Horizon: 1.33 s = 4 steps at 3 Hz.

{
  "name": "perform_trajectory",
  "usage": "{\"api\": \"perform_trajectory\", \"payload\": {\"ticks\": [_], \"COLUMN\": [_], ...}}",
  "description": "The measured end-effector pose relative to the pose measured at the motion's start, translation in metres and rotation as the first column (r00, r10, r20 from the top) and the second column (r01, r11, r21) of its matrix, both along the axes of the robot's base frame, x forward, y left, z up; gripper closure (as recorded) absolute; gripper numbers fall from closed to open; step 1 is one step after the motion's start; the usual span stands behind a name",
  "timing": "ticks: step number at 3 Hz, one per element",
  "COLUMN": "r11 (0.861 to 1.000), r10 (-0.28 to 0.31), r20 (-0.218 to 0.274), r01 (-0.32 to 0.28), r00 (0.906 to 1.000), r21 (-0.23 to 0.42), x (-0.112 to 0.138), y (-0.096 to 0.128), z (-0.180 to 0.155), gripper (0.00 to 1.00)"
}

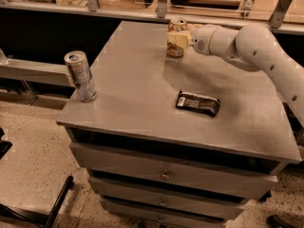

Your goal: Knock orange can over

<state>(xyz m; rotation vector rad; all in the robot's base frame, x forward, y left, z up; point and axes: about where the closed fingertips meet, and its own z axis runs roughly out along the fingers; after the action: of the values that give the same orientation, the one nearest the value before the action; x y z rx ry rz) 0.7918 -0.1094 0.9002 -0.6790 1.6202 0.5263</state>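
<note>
The orange can [175, 47] stands near the far edge of the grey table [142, 94], its silver top showing, upright or only slightly leaning. My gripper [181, 39] reaches in from the right on the white arm [247, 44] and sits against the can's middle, covering part of its body. The can's base is still on the table.
A taller silver-and-blue can [80, 76] stands at the table's left front corner. A flat dark wrapper [197, 103] lies right of the middle. A railing with posts [161, 4] runs just behind the far edge. Drawers [164, 175] are below the top.
</note>
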Motion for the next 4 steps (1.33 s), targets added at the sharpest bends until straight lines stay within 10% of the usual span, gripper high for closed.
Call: {"api": "perform_trajectory", "payload": {"ticks": [2, 3, 4], "r11": [0.997, 0.975, 0.919], "r10": [0.000, 0.031, 0.073], "r20": [0.009, -0.004, -0.057], "r01": [0.001, -0.031, -0.089], "r00": [1.0000, 0.9995, 0.9957], "r21": [-0.076, -0.222, -0.383], "x": [0.000, -0.005, -0.015], "y": [-0.030, -0.043, -0.049], "z": [0.027, 0.045, 0.047], "gripper": [1.00, 1.00, 1.00]}}
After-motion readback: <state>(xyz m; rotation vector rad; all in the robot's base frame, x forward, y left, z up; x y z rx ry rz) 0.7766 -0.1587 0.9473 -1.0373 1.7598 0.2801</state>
